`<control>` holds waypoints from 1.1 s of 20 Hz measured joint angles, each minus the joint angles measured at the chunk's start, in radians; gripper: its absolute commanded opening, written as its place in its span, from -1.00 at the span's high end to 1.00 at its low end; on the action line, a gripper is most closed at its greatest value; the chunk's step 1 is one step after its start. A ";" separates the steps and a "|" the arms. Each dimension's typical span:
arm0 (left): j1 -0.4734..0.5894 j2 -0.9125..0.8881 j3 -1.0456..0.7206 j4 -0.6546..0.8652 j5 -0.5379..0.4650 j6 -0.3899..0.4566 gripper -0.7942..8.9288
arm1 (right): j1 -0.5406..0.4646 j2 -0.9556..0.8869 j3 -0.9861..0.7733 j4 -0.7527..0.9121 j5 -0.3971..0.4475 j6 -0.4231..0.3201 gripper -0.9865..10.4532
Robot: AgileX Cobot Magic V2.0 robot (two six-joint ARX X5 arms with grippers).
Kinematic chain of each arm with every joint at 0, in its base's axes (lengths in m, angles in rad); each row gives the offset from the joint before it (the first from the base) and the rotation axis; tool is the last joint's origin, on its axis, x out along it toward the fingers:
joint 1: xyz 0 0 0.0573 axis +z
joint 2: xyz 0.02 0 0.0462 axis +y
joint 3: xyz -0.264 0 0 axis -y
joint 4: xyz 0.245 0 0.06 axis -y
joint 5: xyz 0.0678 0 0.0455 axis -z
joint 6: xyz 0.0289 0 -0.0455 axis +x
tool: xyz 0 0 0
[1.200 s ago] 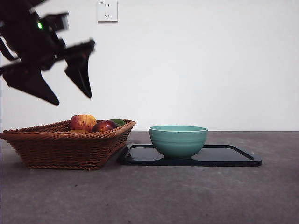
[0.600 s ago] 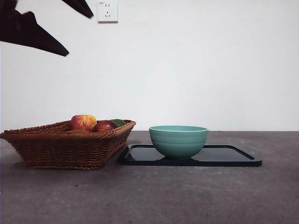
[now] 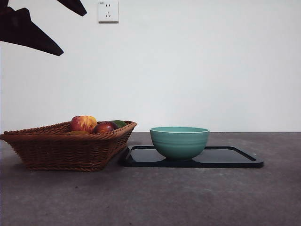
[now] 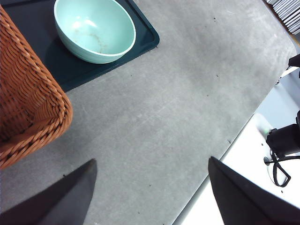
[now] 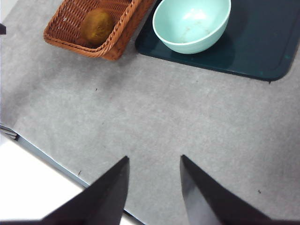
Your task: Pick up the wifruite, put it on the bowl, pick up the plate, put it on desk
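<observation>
Left gripper [image 3: 56, 28] risen, jaws open.

The desk [image 3: 197, 197] is a flat, matte grey-brown top filling the lower part of the front view, bare across its near side. At the lower left of that view a woven basket [image 3: 66, 149] sits directly on it. Just beside the basket, toward the centre and right, lies a flat dark tray [image 3: 235, 157], its near corner close to the basket's side.
</observation>
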 measured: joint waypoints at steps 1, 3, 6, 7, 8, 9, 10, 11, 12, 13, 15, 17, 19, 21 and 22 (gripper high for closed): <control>0.000 0.000 0.000 0.000 0.000 0.000 0.07 | 0.000 0.004 0.000 0.000 0.000 0.007 0.49; 0.000 0.000 0.000 0.000 0.000 0.000 0.07 | 0.000 0.019 0.000 0.002 0.000 0.012 0.31; 0.000 0.000 0.000 0.000 0.000 0.002 0.07 | 0.000 0.055 0.000 0.046 0.000 0.018 0.24; 0.000 0.000 0.000 0.000 0.000 0.004 0.07 | -0.001 0.078 0.000 0.087 0.006 0.031 0.24; 0.000 0.000 0.000 -0.001 0.000 0.004 0.07 | -0.005 0.104 0.000 0.137 0.026 0.045 0.24; 0.000 0.000 0.000 -0.003 0.000 0.004 0.07 | -0.016 0.145 0.000 0.214 0.038 0.067 0.24; 0.000 0.000 0.000 -0.006 0.000 0.004 0.07 | -0.034 0.193 0.002 0.281 0.045 0.084 0.24; 0.000 0.000 0.000 -0.007 0.000 0.004 0.07 | -0.057 0.248 0.009 0.330 0.045 0.094 0.24; 0.000 0.000 0.000 -0.008 0.000 0.005 0.07 | -0.082 0.316 0.025 0.367 0.044 0.102 0.24; 0.000 0.000 0.000 -0.008 0.000 0.005 0.07 | -0.108 0.386 0.048 0.386 0.031 0.108 0.24; 0.000 0.000 0.000 -0.008 0.000 0.005 0.07 | -0.152 0.523 0.114 0.397 0.022 0.108 0.24; 0.000 0.000 0.000 -0.008 0.000 0.005 0.07 | -0.185 0.664 0.200 0.403 0.022 0.092 0.24; 0.000 0.000 0.000 -0.008 0.000 0.005 0.07 | -0.200 0.790 0.278 0.406 0.023 0.077 0.24; 0.000 0.000 0.000 -0.008 0.000 0.005 0.07 | -0.199 0.910 0.355 0.404 0.018 0.060 0.24; 0.000 0.000 0.000 -0.008 0.000 0.006 0.07 | -0.199 0.970 0.391 0.406 0.012 0.053 0.24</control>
